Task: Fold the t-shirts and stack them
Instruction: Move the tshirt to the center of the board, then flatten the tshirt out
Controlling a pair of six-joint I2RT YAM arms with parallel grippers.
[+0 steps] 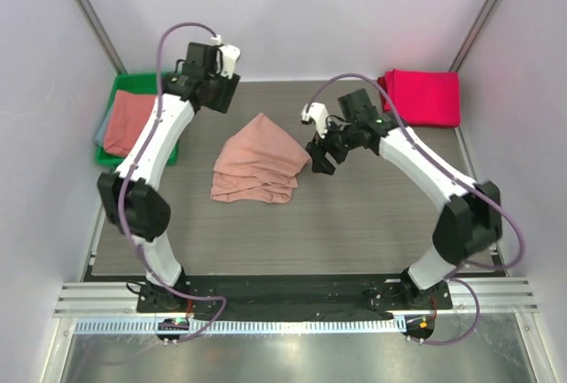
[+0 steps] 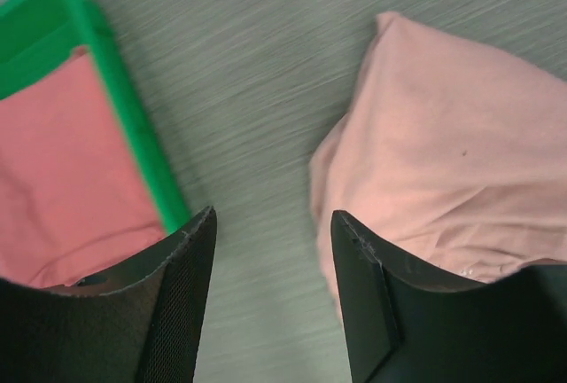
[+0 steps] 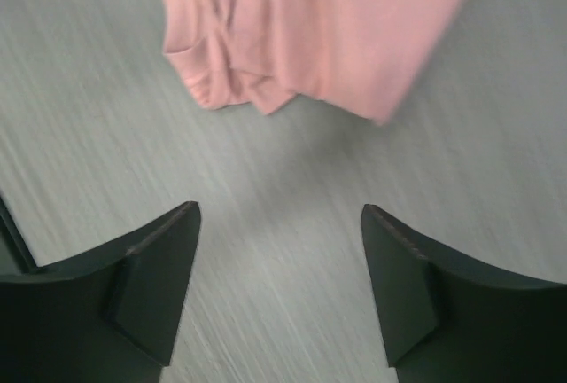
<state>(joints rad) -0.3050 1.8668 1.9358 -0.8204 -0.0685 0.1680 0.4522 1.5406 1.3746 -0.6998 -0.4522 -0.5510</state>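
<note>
A dusty salmon-pink t-shirt [image 1: 259, 163] lies loosely bunched and partly folded in the middle of the table; it also shows in the left wrist view [image 2: 452, 161] and the right wrist view [image 3: 310, 28]. A folded magenta t-shirt [image 1: 423, 97] lies at the back right corner. A salmon t-shirt [image 1: 128, 123] over a grey one sits in the green bin [image 1: 121, 87] at the back left, also seen in the left wrist view [image 2: 66, 170]. My left gripper [image 1: 221, 90] is open and empty above the table between bin and shirt. My right gripper [image 1: 321, 154] is open and empty just right of the shirt.
The green bin's rim [image 2: 133, 126] runs close to the left fingers [image 2: 182, 294]. Bare grey wood-grain table [image 1: 354, 214] surrounds the shirt. Walls close in the back and both sides.
</note>
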